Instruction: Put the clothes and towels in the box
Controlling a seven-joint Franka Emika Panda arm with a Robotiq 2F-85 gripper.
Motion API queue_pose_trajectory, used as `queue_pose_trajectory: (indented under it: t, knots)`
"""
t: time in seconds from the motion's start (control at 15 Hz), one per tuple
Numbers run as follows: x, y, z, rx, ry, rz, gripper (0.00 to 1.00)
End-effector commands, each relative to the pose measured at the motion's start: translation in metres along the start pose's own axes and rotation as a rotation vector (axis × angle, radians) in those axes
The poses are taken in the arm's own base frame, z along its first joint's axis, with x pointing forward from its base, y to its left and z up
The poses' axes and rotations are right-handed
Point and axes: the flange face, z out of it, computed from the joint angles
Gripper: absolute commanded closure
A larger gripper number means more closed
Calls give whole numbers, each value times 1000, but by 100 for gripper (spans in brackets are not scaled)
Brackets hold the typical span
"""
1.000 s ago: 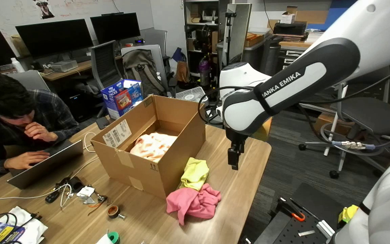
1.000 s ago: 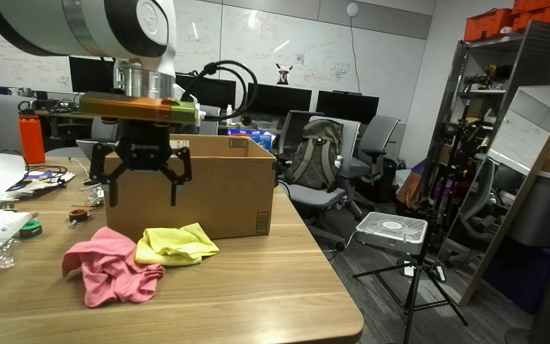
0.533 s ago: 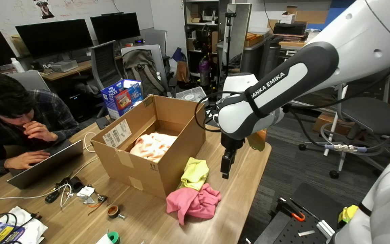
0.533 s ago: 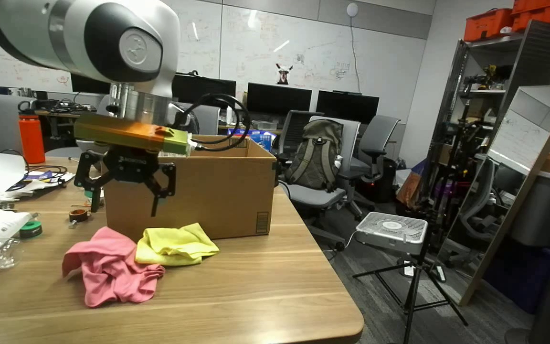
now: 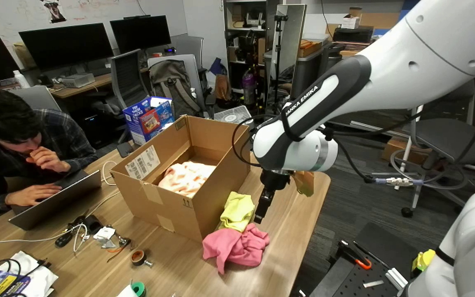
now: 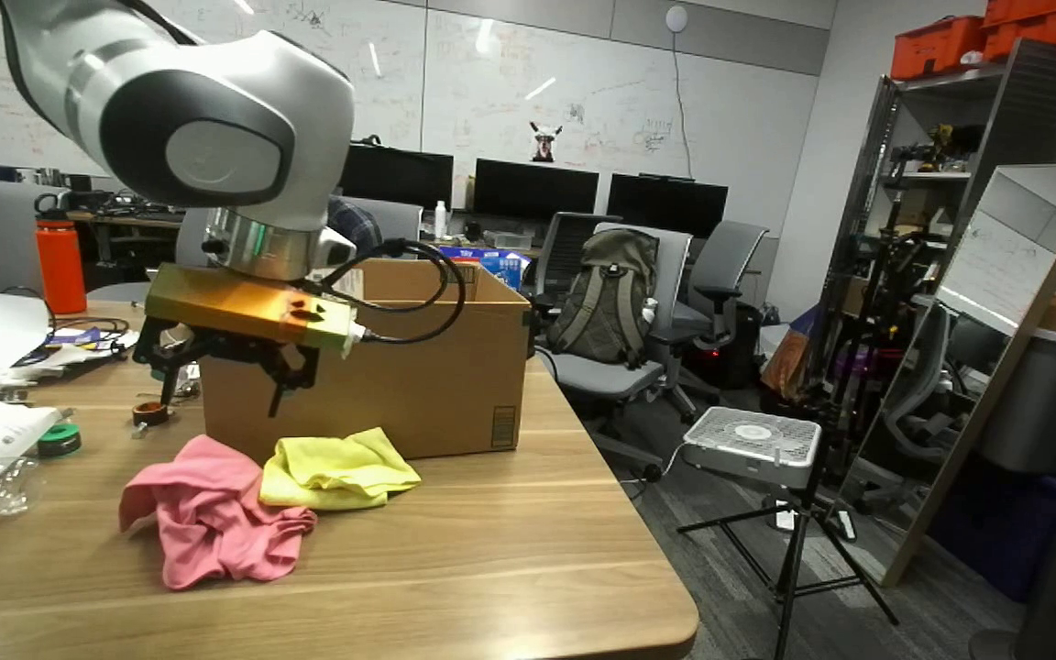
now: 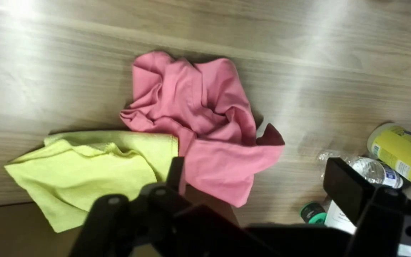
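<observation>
Gripper: jaws spread wide, in the air above the table, near the pink cloth but apart from it.
Pink cloth: crumpled on the table, touching the yellow cloth.
Yellow cloth: just beside the box.
Box: peach cloth inside.
Since a second ago: Gripper lower, more tilted, closer to the pink cloth; cloths and box unmoved.

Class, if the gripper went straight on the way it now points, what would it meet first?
Probably the pink cloth: in both exterior views the open gripper points down towards it, and the wrist view shows it ahead. Depth is unclear, so it might meet only the cloth's edge.
</observation>
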Motion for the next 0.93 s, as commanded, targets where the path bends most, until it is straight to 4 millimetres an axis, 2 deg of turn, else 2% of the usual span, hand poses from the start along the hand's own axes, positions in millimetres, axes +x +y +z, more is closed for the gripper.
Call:
queue_pose_trajectory:
  t: [0.0, 0.33, 0.87]
  knots:
    - [5, -2, 7, 17, 101, -57, 0]
    - [-2, -1, 19, 53, 191, -136, 0]
    - [-13, 11, 46, 45, 235, -194, 0]
